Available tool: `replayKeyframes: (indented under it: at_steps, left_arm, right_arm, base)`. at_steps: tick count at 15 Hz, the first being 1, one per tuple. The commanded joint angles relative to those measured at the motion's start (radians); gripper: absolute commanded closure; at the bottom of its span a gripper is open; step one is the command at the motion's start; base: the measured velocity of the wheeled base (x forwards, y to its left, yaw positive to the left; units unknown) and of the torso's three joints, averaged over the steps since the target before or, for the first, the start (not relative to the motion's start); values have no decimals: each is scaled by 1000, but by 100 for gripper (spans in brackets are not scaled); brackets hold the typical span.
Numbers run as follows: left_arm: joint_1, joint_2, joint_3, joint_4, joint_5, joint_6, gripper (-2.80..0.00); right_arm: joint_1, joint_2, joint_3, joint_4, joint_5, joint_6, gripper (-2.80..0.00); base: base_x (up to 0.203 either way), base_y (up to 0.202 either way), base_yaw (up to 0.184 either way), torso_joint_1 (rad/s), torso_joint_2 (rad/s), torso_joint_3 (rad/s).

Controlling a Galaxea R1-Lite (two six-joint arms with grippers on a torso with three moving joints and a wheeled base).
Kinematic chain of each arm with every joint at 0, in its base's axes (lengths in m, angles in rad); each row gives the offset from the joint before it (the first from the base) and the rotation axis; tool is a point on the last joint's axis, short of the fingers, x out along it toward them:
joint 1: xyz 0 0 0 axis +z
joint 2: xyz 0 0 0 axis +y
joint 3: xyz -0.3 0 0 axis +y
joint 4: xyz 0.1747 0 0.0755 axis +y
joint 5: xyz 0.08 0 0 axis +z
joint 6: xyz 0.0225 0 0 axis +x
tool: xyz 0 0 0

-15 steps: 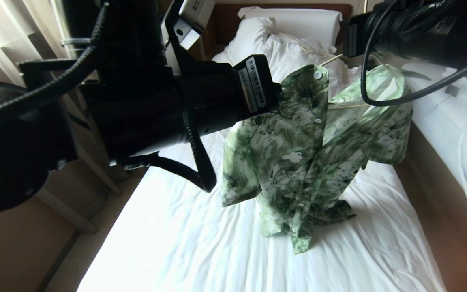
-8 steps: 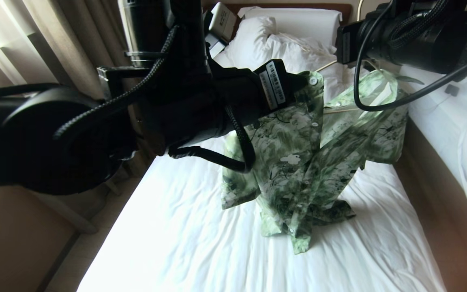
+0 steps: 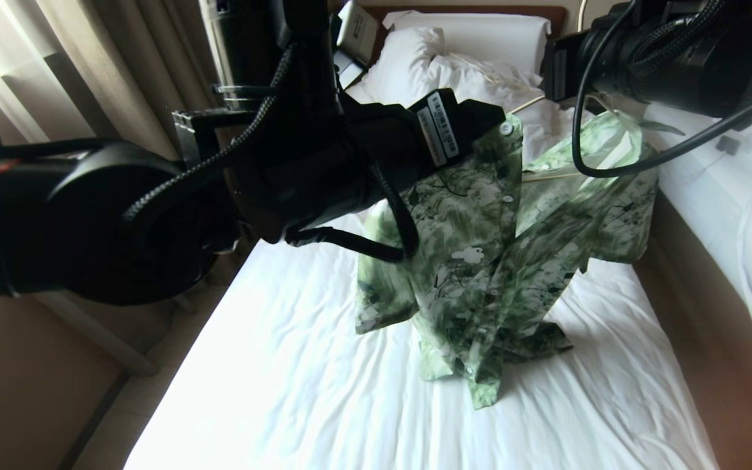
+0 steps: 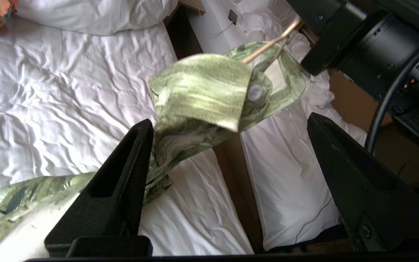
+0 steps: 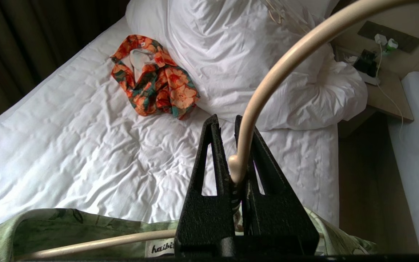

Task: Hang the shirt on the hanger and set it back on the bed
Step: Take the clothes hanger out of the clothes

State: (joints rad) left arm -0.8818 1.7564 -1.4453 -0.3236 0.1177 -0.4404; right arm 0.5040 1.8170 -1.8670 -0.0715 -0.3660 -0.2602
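Observation:
The green flowered shirt (image 3: 480, 261) hangs on the cream hanger (image 3: 549, 175) above the bed (image 3: 284, 391), its lower hem bunched on the sheet. My right gripper (image 5: 225, 118) is shut on the hanger (image 5: 267, 83) at the foot of its hook, with the shirt's neck label just below. My left gripper (image 4: 229, 122) stands wide open beside the shirt's collar flap (image 4: 202, 87). The cloth lies close to one finger (image 4: 136, 156) and nothing is gripped. In the head view my left arm (image 3: 324, 163) hides part of the shirt's shoulder.
An orange patterned garment (image 5: 155, 83) lies near the bunched duvet (image 5: 267, 54) at the head of the bed. A second white bed (image 3: 728, 196) runs along the right across a narrow wooden gap. Curtains (image 3: 89, 65) hang on the left, and a nightstand (image 5: 384, 98) holds cables.
My left gripper has opened and let go of the shirt's collar edge. The left arm has shifted a little, still close to the shirt. The right gripper has kept still with the hanger.

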Motion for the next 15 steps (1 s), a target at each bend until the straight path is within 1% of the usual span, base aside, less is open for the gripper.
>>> replayKeyframes:
  at_steps: [1, 2, 3, 5, 8, 12, 14, 15]
  left_arm:
    - [-31, -3, 42, -5, 2, 12, -280]
    - [-51, 1, 54, -18, 4, 33, -280]
    - [-56, 14, 54, -54, 12, 52, -280]
    - [-36, 22, 54, -127, 38, 82, -280]
    - [-1, -3, 56, -140, 39, 84, -280]
    - [2, -12, 58, -143, 37, 81, -280]
    - [27, -18, 113, -150, 36, 95, -280]
    - [48, -25, 165, -180, 28, 133, -280]
  right_arm:
    - [1, -1, -1, -1, -2, -1, 0]
    - [1, -1, -1, -1, -2, -1, 0]
    - [1, -1, -1, -1, -2, -1, 0]
    - [0, -5, 2, 0, -4, -1, 0]
    - [-5, -2, 6, -1, -2, -1, 0]
    - [-1, 2, 16, -1, -3, 6, 0]
    - [-2, -6, 15, 1, -3, 9, 0]
    - [-4, -11, 14, 1, -1, 9, 0]
  base:
    - [0, 0, 0, 0, 0, 0]
    - [0, 0, 0, 0, 0, 0]
    - [0, 0, 0, 0, 0, 0]
    - [0, 0, 0, 0, 0, 0]
    - [0, 0, 0, 0, 0, 0]
    - [0, 0, 0, 0, 0, 0]
    - [0, 0, 0, 0, 0, 0]
    - [0, 0, 0, 0, 0, 0]
